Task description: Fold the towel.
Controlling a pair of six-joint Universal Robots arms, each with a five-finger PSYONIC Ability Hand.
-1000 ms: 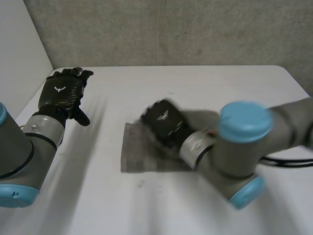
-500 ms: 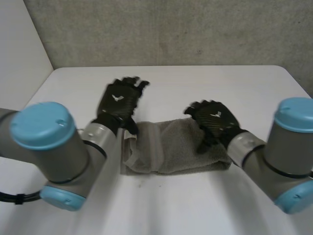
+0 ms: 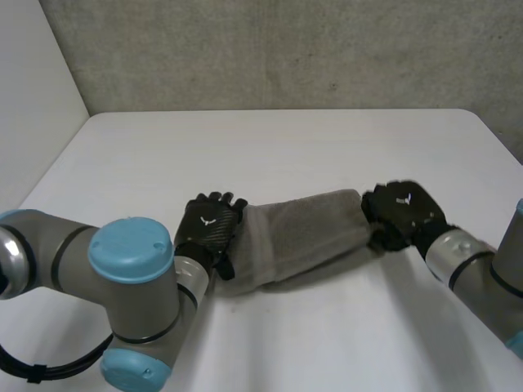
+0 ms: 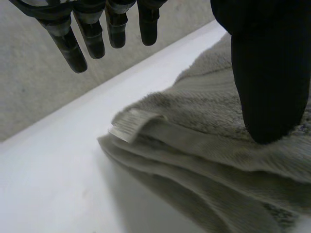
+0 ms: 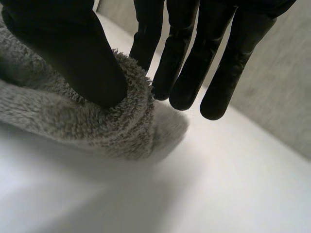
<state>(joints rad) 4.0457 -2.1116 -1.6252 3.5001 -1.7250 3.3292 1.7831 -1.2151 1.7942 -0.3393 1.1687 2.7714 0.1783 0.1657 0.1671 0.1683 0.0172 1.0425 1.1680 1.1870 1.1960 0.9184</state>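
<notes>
The grey towel [image 3: 302,233] lies folded into a long narrow band across the middle of the white table [image 3: 286,139], its right end lifted off the tabletop. My left hand [image 3: 211,229] is at the towel's left end. In the left wrist view its thumb [image 4: 269,73] rests on top of the layered towel [image 4: 194,145] while its straight fingers [image 4: 92,39] hover off the cloth. My right hand [image 3: 404,212] is at the right end. There its thumb [image 5: 73,53] presses the fluffy towel [image 5: 73,121] edge toward the fingers [image 5: 184,58] behind it, pinching it.
A grey wall [image 3: 286,49] runs along the table's back edge, and a white panel [image 3: 33,90] stands at the far left. Bare tabletop lies in front of and behind the towel. Both forearms reach in low over the near part of the table.
The left hand came down from behind the towel onto its left end. The right hand shifted right to the right end and closed there. The towel now lies slanted, its right end raised.
</notes>
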